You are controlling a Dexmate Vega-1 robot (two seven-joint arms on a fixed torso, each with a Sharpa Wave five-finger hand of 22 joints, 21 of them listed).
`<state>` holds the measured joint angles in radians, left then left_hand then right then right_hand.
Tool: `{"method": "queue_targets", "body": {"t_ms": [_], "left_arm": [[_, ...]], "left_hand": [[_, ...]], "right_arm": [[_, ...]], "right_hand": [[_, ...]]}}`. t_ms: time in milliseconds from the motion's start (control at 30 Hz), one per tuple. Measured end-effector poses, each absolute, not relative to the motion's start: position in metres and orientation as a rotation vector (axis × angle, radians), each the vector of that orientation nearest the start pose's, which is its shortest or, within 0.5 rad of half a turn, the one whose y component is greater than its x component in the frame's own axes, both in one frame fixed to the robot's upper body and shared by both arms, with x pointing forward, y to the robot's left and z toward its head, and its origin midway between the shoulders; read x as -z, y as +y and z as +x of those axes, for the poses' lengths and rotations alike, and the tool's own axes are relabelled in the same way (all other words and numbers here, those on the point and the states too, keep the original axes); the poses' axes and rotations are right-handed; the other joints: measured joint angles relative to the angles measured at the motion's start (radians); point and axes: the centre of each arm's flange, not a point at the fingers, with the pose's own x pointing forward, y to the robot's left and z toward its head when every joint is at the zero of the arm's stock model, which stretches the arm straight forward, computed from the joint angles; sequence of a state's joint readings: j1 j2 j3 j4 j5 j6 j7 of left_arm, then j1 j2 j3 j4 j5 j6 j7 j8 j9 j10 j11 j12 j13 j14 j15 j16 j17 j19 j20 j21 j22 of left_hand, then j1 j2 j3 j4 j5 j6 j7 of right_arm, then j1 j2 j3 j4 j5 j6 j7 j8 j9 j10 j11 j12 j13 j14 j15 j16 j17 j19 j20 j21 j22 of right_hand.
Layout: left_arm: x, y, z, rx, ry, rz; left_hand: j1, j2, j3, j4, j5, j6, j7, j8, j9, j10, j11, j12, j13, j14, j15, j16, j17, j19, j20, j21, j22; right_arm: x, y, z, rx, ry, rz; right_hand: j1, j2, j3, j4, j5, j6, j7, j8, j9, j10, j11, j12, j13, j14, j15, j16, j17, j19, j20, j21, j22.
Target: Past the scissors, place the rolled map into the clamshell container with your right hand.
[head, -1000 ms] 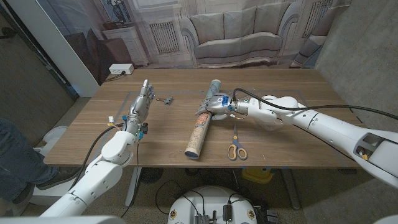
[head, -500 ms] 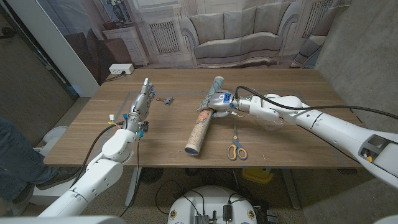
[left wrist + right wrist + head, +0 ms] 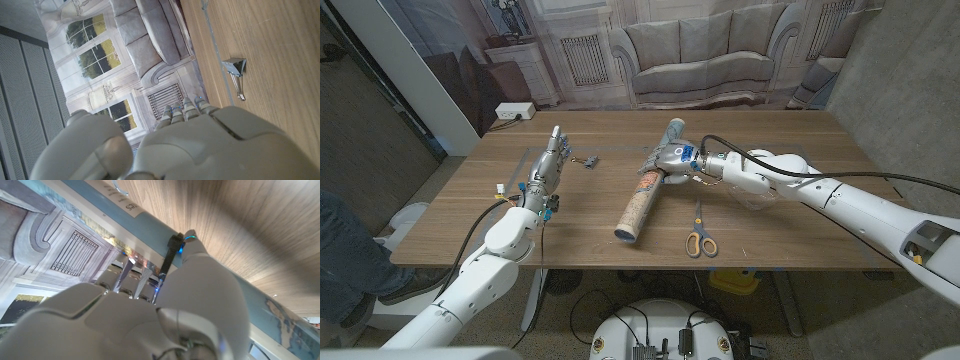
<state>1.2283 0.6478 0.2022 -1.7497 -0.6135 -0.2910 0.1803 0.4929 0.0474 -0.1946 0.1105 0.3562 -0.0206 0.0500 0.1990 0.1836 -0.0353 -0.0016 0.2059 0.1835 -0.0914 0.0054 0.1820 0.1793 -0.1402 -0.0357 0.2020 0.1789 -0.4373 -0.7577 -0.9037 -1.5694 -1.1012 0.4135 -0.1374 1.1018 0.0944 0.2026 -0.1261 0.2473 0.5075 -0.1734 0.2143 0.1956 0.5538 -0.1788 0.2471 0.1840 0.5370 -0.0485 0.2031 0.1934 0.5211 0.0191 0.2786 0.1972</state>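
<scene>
The rolled map [image 3: 642, 198] is a long printed tube lying slantwise across the middle of the table. My right hand [image 3: 670, 159] grips it near its far end. In the right wrist view my right hand [image 3: 150, 315] wraps its fingers around the map's pale blue roll [image 3: 150, 222]. The scissors [image 3: 698, 238], with yellow handles, lie on the table just right of the map's near end. A faint clear plastic shape [image 3: 757, 199], perhaps the clamshell container, shows under my right forearm. My left hand [image 3: 547, 165] stands at the table's left with fingers straight and nothing in it.
A small metal binder clip [image 3: 588, 160] lies right of my left hand, and it appears as the binder clip [image 3: 235, 67] in the left wrist view. A thin clear strip [image 3: 220, 65] runs along the wood beside it. A person's leg [image 3: 345, 250] is at the left edge.
My right hand has moved slightly up and toward the far side with the map. The map's near end has shifted a little to the left. The left arm is still.
</scene>
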Motion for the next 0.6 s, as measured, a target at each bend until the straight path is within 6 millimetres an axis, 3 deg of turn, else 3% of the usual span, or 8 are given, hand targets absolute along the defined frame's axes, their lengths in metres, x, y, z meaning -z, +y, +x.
{"method": "queue_targets", "body": {"t_ms": [600], "left_arm": [[0.06, 0.312, 0.55, 0.106, -0.655, -0.041]], "left_hand": [[0.0, 0.0, -0.004, 0.004, 0.0, 0.0, 0.0, 0.0, 0.0, 0.0, 0.0, 0.0, 0.0, 0.0, 0.0, 0.0, 0.0, 0.0, 0.0, 0.0, 0.0]], "right_arm": [[-0.026, -0.108, 0.584, -0.243, -1.241, -2.048]], "right_hand": [[-0.008, 0.008, -0.006, 0.006, -0.008, 0.0, 0.0, 0.0, 0.0, 0.011, 0.011, 0.0, 0.0, 0.009, -0.001, 0.0, 0.0, 0.013, 0.003, 0.008, 0.006]]}}
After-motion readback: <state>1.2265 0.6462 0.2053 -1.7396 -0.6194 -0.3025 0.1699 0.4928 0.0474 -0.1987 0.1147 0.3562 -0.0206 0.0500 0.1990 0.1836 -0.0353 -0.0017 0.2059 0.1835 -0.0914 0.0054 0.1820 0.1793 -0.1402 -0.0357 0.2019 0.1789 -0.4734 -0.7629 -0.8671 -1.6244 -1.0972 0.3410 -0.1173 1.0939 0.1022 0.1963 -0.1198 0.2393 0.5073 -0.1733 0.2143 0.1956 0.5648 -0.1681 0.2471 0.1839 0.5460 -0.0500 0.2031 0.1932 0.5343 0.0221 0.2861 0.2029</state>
